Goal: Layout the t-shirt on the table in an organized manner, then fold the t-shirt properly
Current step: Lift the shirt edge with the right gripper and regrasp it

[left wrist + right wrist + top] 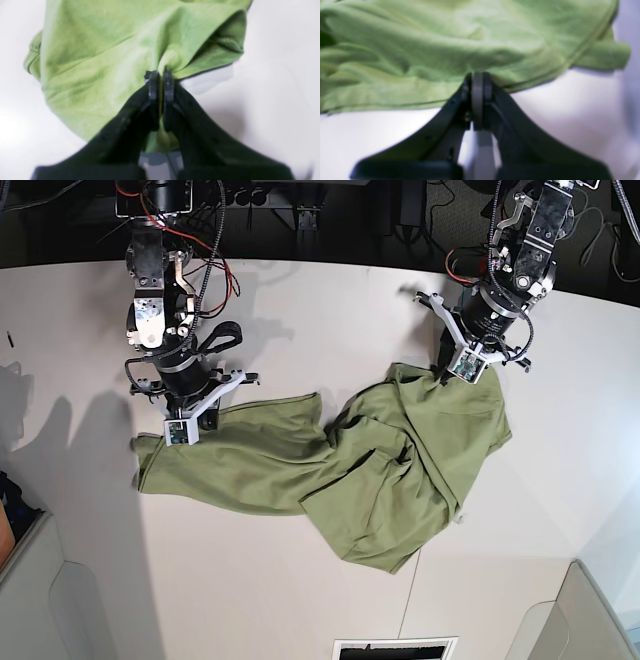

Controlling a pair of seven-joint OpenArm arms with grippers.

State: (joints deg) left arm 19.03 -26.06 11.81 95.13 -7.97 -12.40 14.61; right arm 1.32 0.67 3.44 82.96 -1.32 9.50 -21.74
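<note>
Black jaws of the left gripper (161, 75) are pinched on a fold of the t-shirt (330, 470), spread rumpled across the table (300, 310). Its opposite edge is clamped by the right gripper (477, 77).

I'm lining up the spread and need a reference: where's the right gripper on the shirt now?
In the base view the right gripper is at image left, shut on the upper edge of the t-shirt near its left end, above the white table.
</note>
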